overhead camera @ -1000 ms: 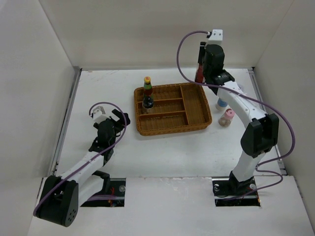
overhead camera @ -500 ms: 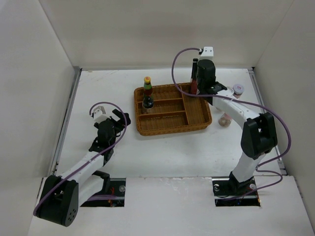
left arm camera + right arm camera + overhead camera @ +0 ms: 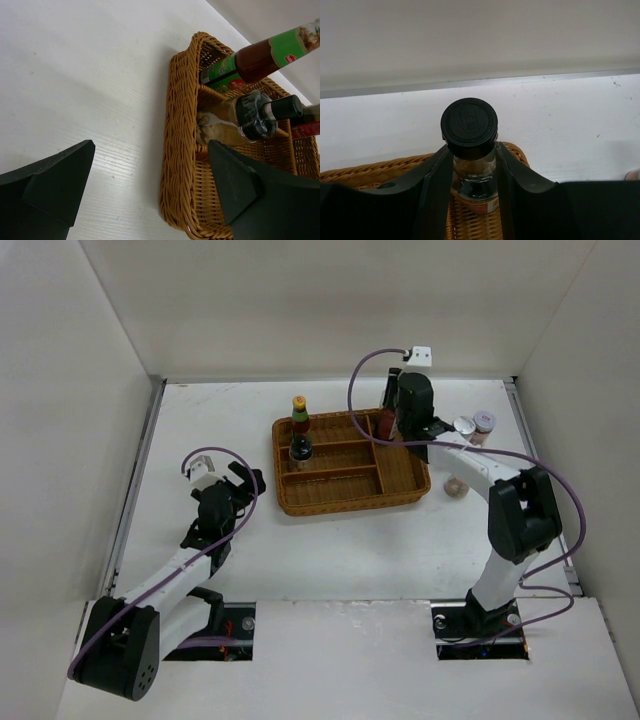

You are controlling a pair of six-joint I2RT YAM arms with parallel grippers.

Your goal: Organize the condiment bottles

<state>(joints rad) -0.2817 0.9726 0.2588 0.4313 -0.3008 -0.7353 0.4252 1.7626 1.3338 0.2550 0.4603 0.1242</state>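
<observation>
Item: tall dark-sauce bottle (image 3: 469,121), upright, clamped just below its black cap by our right hand (image 3: 472,172), fingers part-closed on the neck, over the wicker tray's (image 3: 365,175) far right corner. Left hand (image 3: 150,175): spread wide, empty, beside the tray. Handling: we lower straight, keep it vertical, and release only once the base is seated.

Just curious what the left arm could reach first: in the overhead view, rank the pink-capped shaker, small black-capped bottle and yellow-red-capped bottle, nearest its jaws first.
1. small black-capped bottle, left end of the wicker tray.
2. yellow-red-capped bottle, just behind it.
3. pink-capped shaker, right of the tray, on the table.
</observation>
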